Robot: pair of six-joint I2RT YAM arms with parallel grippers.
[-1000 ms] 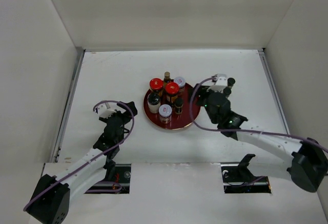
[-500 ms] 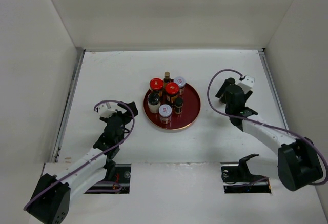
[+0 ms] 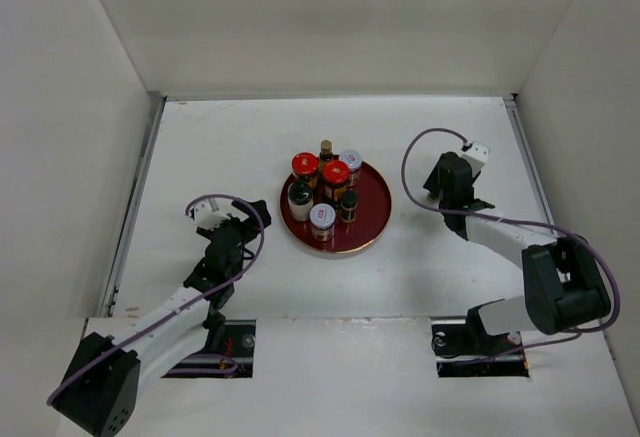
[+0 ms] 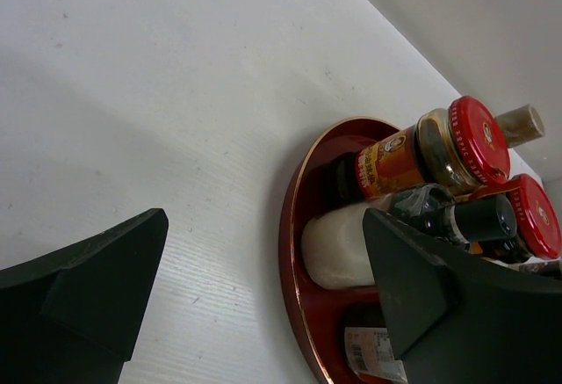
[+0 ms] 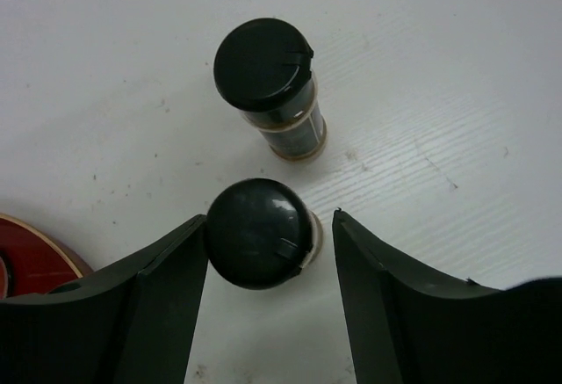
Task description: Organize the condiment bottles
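Straddling a loose bottle toward the bench's right edge

The red tray [image 3: 372, 197] sits mid-bench [image 3: 230, 137] with most condiment bottles [image 3: 325, 192] crowded on it, and two more stand off it toward the right edge. My right fingers [image 5: 167, 296] flank the nearer bottle [image 5: 259, 233], parted and not yet clamping. My left fingers [image 4: 97, 278] hang wide open and empty by the tray. If I close off-centre, its round cap may slip, or it may tip into the farther bottle [image 5: 263, 63] close beyond.
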